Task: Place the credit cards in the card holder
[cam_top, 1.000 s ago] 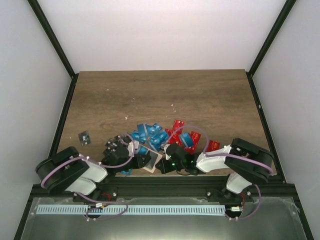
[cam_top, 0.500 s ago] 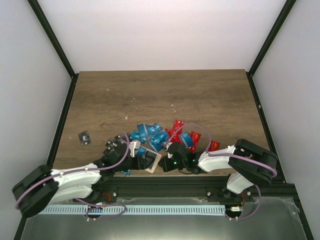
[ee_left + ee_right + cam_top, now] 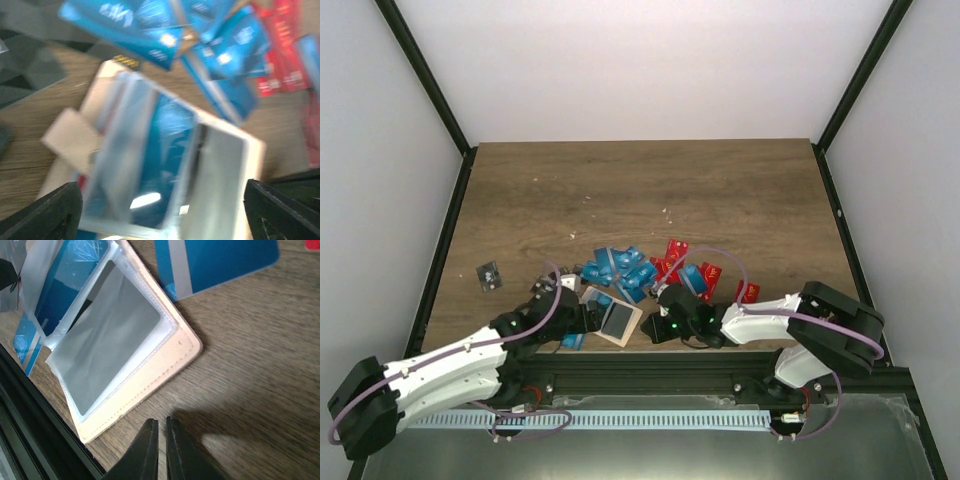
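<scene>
Seen from above, the card holder (image 3: 613, 318) lies open near the bottom edge of the surface (image 3: 720, 190), low and centre in the frame. It sits just below the heap of blue and red credit cards (image 3: 638, 268), while one black card (image 3: 489, 275) lies well apart at the left. The left jaws reach the card holder from its left and the right jaws from its right, probably so one arm can steady it while the other feeds cards in. Compared with a second ago, the left arm (image 3: 450, 365) has stretched out low toward the lower left corner instead of bunching over its base. Its jaws have gone from nearly closed to wide, and more of the card holder now shows. The left wrist view is blurred: the fingers (image 3: 47, 215) stand far apart at the bottom corners and grip nothing. The card holder (image 3: 220, 165) lies beyond them, with a blue card (image 3: 167, 145) showing through its clear sleeve (image 3: 125, 130). In the right wrist view the fingers (image 3: 148, 447) are all but closed at bottom centre and hold nothing. They sit just beside the card holder's beige edge (image 3: 150, 385); I cannot tell whether they touch it.
</scene>
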Motion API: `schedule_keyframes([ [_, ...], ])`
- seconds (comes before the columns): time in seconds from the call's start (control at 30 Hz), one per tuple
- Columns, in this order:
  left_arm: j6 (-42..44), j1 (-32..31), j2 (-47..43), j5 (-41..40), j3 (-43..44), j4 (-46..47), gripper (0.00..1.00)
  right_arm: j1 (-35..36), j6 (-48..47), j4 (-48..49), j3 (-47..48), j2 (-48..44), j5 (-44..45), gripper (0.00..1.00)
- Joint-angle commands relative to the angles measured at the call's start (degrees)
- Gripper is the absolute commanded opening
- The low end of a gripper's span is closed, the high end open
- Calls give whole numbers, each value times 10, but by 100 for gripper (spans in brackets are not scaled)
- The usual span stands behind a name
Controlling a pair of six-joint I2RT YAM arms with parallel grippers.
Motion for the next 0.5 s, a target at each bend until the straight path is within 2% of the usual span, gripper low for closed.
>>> schedule_keyframes([
  [0.0,5,0,42,-93,20,-53,87,-5,14,-87,-30,0,0,12],
  [0.13,2,3,67,-132,29,-50,86,-6,39,-70,-32,-6,-16,19],
  [0.27,11,4,80,-145,39,-57,84,-5,49,-61,-32,-13,-20,21],
  [0.47,12,5,111,-173,48,-47,66,-9,53,-63,-26,-13,-10,23],
])
